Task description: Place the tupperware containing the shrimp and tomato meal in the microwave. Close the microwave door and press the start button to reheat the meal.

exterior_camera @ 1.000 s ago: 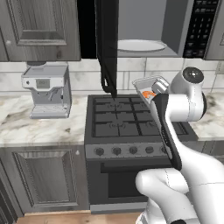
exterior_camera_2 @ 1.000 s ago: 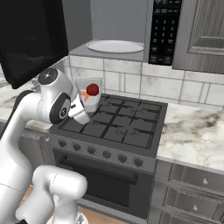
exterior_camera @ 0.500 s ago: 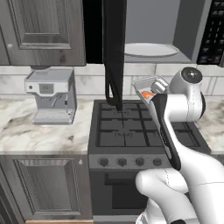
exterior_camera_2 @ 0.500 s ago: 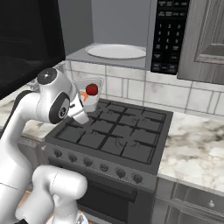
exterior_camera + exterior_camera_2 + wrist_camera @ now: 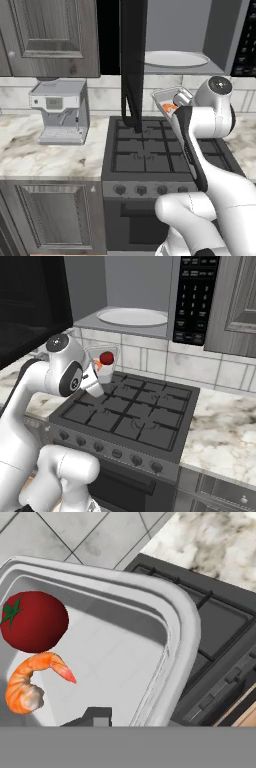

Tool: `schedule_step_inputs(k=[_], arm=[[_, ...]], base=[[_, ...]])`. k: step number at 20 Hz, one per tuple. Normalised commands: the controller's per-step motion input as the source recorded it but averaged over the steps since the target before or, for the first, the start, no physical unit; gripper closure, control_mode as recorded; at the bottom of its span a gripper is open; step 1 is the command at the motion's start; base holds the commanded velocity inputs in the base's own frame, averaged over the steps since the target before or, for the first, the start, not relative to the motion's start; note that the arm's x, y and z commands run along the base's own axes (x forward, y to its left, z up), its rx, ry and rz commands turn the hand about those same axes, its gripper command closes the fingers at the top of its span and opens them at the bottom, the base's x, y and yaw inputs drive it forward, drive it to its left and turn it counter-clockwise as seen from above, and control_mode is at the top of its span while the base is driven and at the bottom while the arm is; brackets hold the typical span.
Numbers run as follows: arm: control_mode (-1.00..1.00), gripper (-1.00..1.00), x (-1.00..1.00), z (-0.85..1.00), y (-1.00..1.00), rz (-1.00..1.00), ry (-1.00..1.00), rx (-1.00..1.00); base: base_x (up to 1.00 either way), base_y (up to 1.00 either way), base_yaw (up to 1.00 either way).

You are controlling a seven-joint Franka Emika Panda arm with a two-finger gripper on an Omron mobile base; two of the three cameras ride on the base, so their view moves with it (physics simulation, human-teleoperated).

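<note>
Grey cabinets and the stove (image 5: 150, 150) are growing larger in both base views as the base is driving nearer the open microwave (image 5: 132, 303). The gripper (image 5: 97, 714) is gripping the tupperware (image 5: 102, 363) by its rim, carrying the tomato (image 5: 32, 622) and shrimp (image 5: 30, 682) above the burners, below the cavity.

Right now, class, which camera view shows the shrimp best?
The hand view: the shrimp lies large and sharp inside the tupperware, just below the tomato. The right base view gives only an orange sliver beside the tomato, partly behind the arm. The left base view shows a small orange patch in the tilted tupperware.
</note>
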Motion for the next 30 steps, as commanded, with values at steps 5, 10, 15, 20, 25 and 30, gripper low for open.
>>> schedule_step_inputs(k=[5, 10, 15, 20, 25, 30], arm=[[-1.00, 1.00, 0.06, 0.00, -0.16, 0.00, -0.01, 0.01], [-1.00, 1.00, 0.00, 0.26, -0.09, 0.00, -0.04, 0.02], [-1.00, 1.00, 0.00, 0.60, -0.05, 0.00, -0.12, 0.02], [-1.00, 1.00, 0.05, 0.74, 0.00, 0.00, -0.05, 0.00], [-1.00, 1.00, 0.18, 0.47, 0.00, -0.01, -0.02, 0.00], [-1.00, 1.00, 0.18, 0.37, 0.00, 0.00, -0.07, 0.00]], base=[[0.00, 0.00, 0.00], [0.00, 0.00, 0.00], [0.00, 0.00, 0.00], [0.00, 0.00, 0.00], [0.00, 0.00, 0.00], [0.00, 0.00, 0.00]])
